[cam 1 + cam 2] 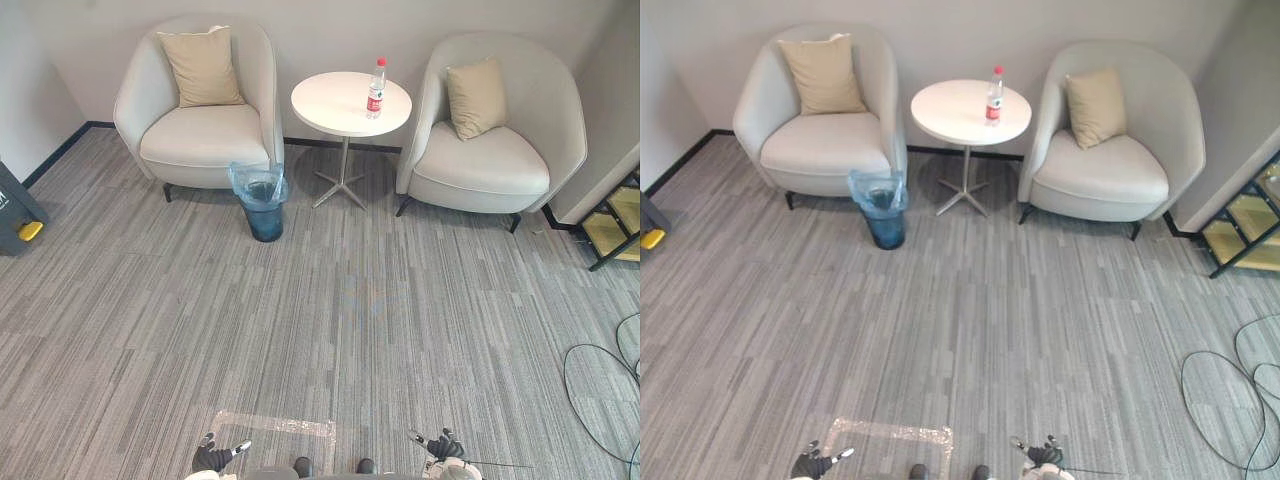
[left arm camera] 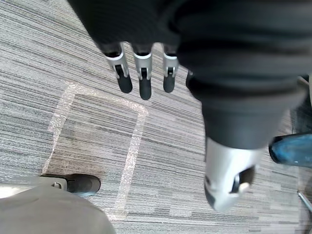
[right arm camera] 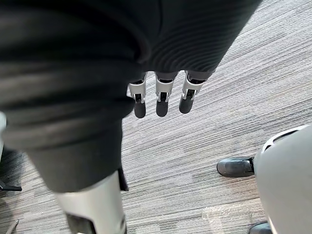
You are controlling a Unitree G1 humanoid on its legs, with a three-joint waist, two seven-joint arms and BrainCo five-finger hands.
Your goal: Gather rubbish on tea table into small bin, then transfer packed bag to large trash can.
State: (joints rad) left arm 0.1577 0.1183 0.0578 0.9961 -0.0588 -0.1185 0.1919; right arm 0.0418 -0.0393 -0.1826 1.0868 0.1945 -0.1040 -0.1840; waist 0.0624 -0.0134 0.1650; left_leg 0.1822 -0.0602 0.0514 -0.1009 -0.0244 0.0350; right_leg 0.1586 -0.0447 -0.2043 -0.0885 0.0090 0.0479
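We are barely starting: the bottle (image 1: 376, 88) is sitting on the tea table (image 1: 335, 110), upper centre; left hand (image 1: 212, 456) and right hand (image 1: 441, 446) are hanging slack-fingered, empty.

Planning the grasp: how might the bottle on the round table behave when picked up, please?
The bottle stands upright, tall and narrow, on the table, so it probably tips easily. It looks plastic, so likely light and smooth.

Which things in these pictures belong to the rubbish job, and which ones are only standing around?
For the job: bottle on the round table; small bin lined with a blue bag, on the carpet by the left armchair; left hand and right hand, both open, empty.
Just standing there: left armchair, right armchair, taped rectangle.
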